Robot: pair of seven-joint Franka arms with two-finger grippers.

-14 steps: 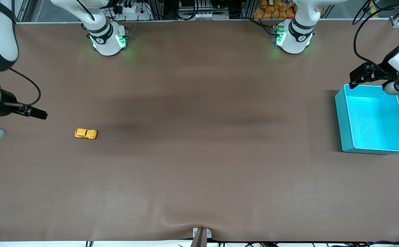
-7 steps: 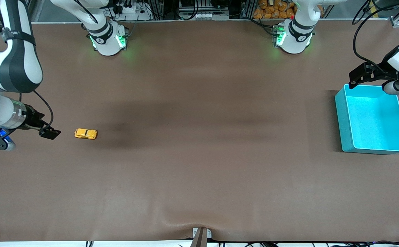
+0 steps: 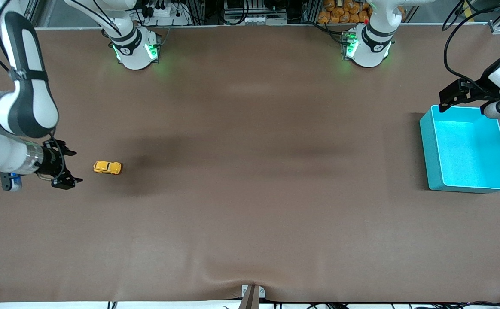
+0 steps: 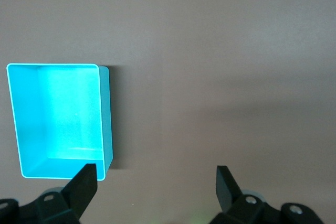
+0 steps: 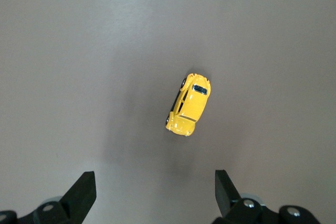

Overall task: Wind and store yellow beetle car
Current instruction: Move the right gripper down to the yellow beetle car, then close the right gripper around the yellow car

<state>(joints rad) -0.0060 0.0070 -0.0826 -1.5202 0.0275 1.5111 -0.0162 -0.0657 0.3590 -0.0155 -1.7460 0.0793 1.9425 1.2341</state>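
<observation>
Open right claw [image 3: 70,169] beside yellow beetle car [image 3: 108,167], two wheels visible

From my station the yellow beetle car [image 3: 108,167] looks like glossy painted metal or plastic, I cannot tell which, smooth with dark shiny windows. It sits on the table [image 3: 250,214], covered in matt brown cloth-like sheet, slightly wrinkled. Well apart from the car, the teal bin [image 3: 431,146] looks like smooth plastic with a soft sheen.
</observation>
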